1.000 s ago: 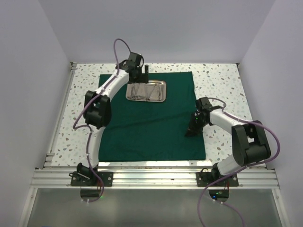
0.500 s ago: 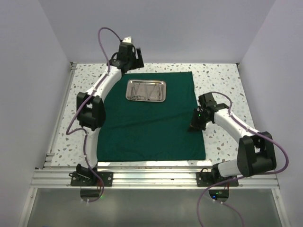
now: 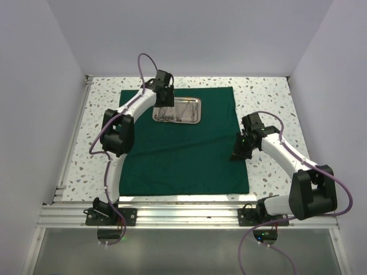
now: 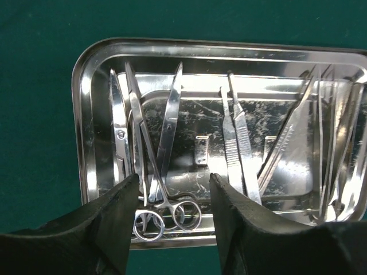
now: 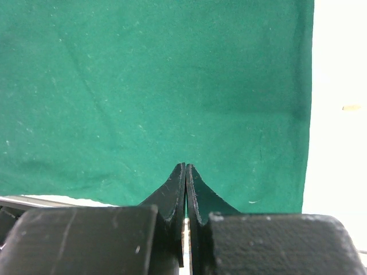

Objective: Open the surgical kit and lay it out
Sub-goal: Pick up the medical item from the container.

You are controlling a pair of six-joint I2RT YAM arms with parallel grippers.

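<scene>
The dark green cloth [image 3: 183, 154] lies spread flat as a large square sheet. The steel tray [image 3: 199, 110] sits on its far part. In the left wrist view the tray [image 4: 80, 114] holds scissors [image 4: 118, 137], ring-handled forceps [image 4: 150, 166], tweezers [image 4: 238, 137] and more slim tools at the right. My left gripper [image 3: 166, 105] is open and empty, its jaws [image 4: 174, 183] standing either side of the ring handles, above the tray's left end. My right gripper [image 3: 238, 152] is shut at the cloth's right edge [image 5: 186, 167], low over the cloth [image 5: 143, 86].
The speckled white table [image 3: 269, 97] shows around the cloth. White walls stand at the left, right and back. An aluminium rail [image 3: 189, 215] with both arm bases runs along the near edge.
My left gripper rose back off the tray, then came down over the tray's left end. My right gripper shifted slightly right and back along the cloth's edge.
</scene>
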